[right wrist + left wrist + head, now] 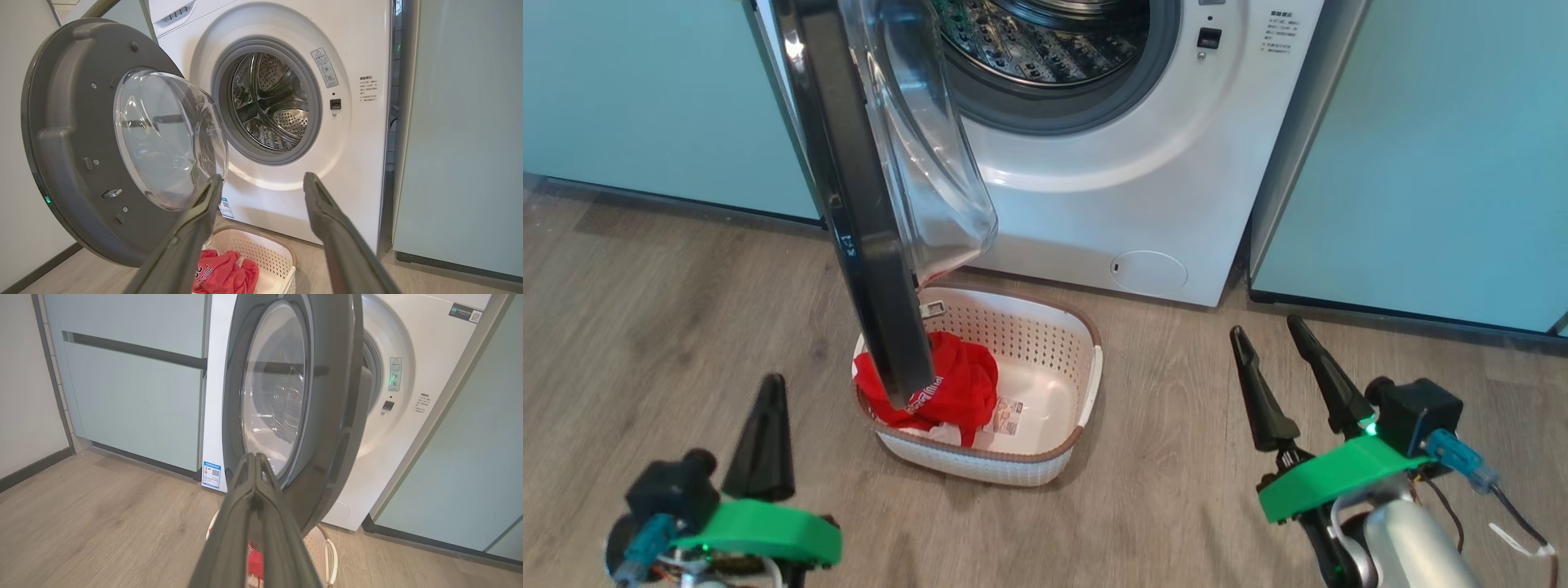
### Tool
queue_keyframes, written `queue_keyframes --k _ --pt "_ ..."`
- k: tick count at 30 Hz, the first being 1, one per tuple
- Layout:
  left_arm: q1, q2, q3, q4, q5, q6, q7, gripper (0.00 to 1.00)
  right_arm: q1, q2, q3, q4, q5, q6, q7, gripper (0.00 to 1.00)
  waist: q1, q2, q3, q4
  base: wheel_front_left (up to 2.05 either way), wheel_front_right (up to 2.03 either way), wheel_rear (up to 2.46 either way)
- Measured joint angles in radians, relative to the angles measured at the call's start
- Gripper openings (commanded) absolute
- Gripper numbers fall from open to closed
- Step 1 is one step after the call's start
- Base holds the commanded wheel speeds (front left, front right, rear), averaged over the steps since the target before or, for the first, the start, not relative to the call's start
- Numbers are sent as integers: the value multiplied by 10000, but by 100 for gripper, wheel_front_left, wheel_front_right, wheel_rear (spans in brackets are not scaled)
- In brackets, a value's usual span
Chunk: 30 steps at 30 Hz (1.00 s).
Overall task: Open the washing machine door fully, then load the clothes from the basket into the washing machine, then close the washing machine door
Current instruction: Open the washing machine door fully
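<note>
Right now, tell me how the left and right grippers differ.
The left gripper is shut, while the right gripper is open wide. The left gripper sits left of the basket, the right gripper to its right. Both hold nothing.

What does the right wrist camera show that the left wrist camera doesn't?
Right wrist view: a clear look into the steel drum, the grey inner side of the washing machine door, the right fingers spread apart. Left wrist view: the door's glossy outer face, the left fingers pressed together. Both: the washing machine, basket, red clothes, blue label.
</note>
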Motion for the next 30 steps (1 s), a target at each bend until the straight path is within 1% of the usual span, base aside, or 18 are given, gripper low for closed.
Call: queue_keyframes --k 3,7,10,14,17,20,23,27,30 --pt "-25 -2 140 -424 0 82 0 0 -92 0 35 2 0 0 0 100 0 0 39 -35 0 0 0" --pt "-265 -6 725 -1212 -113 380 0 0 -91 0 111 10 -2 0 0 100 0 0 81 -101 0 0 0" --pt "-732 -10 1018 -1910 44 604 0 0 -92 0 134 25 -2 0 0 100 0 0 121 -152 0 0 0" --pt "-1643 -15 943 -2715 125 696 -2 0 -96 0 180 75 -4 0 0 100 0 0 182 -214 0 0 0" --pt "-2250 -17 535 -2976 194 694 -4 0 -128 0 226 119 -12 0 0 100 1 0 220 -272 0 0 0" --pt "-2585 -19 -173 -2899 267 663 -10 0 -267 0 347 148 -94 0 0 100 1 0 264 -358 0 0 0" --pt "-2664 -33 -794 -2290 261 499 -10 0 -404 0 499 167 -94 0 0 100 1 0 309 -482 0 0 0" --pt "-2662 -27 -1360 -1394 261 322 -10 0 -453 0 510 173 -92 0 0 100 1 0 371 -658 0 0 0" --pt "-2661 -29 -1668 -865 261 316 -10 0 -453 0 502 174 -90 0 0 100 1 0 432 -773 0 0 0"
